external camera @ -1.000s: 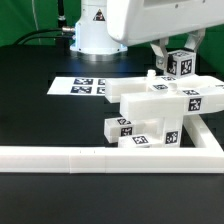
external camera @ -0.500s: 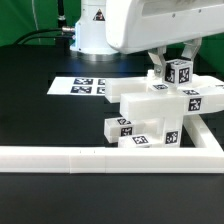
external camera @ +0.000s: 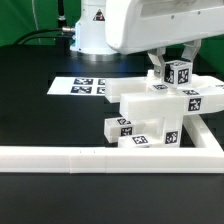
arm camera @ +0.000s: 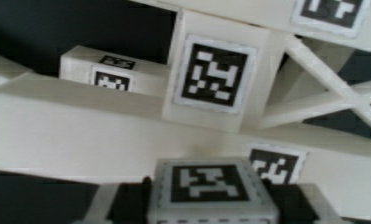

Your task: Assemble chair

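Observation:
My gripper (external camera: pixel 174 61) is shut on a small square white post (external camera: pixel 179 74) with a black-and-white tag on its face. It holds the post just above the top of the part-built white chair (external camera: pixel 160 112), a little right of that stack's middle in the exterior view. The chair is a stack of chunky white slab, bars and posts with several tags. In the wrist view the held post (arm camera: pixel 208 180) fills the space between my fingers (arm camera: pixel 125 203), and the chair's tagged pieces (arm camera: pixel 217 72) lie close beyond it.
The marker board (external camera: pixel 84 87) lies flat on the black table at the exterior view's left of the chair. A long white L-shaped border rail (external camera: pixel 90 158) runs along the front and up the right side, with the chair against its corner. The robot base (external camera: pixel 92 30) stands at the back.
My gripper with the post moved a little towards the exterior view's left and down over the chair's top between one second and half a second ago. It has held still since.

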Motion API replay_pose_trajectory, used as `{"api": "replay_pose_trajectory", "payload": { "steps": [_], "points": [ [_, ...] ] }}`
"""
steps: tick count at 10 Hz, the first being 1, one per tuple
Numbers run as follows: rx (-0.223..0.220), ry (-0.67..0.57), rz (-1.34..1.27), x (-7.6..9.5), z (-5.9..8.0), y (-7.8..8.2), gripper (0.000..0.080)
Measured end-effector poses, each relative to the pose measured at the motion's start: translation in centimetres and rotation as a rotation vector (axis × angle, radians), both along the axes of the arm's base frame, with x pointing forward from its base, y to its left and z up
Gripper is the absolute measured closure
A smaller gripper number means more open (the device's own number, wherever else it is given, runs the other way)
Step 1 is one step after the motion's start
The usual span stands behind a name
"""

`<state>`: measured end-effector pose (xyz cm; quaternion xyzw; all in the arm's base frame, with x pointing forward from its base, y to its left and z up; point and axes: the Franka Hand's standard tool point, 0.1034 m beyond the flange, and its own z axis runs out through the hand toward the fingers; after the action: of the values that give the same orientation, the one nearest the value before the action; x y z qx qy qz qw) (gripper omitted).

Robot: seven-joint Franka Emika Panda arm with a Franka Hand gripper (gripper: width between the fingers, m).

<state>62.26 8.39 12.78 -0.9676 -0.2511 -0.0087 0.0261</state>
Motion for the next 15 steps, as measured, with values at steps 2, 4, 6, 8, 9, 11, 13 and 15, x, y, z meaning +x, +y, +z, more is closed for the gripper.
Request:
{"api": "replay_pose_trajectory", "payload": {
  "steps": [2,4,6,8,9,11,13,15],
  "points": [
    [-0.001,0.004,-0.007,-0.12,-0.18,-0.44,0.0514],
    [-0.001,0.005,-0.007,-0.13,-0.21,-0.44,0.0514],
    [-0.001,0.005,-0.007,-0.14,-0.24,-0.45,0.0514],
    [-0.002,0.008,-0.007,-0.21,-0.57,-0.5,0.0514],
    [-0.002,0.011,-0.009,-0.22,-0.74,-0.6,0.0514],
    [-0.002,0.011,-0.019,-0.17,-0.83,-0.62,0.0514],
    [-0.002,0.007,-0.022,-0.06,-0.82,-0.88,0.0514],
    [-0.002,0.007,-0.022,-0.06,-0.82,-0.87,0.0514]
  ]
}}
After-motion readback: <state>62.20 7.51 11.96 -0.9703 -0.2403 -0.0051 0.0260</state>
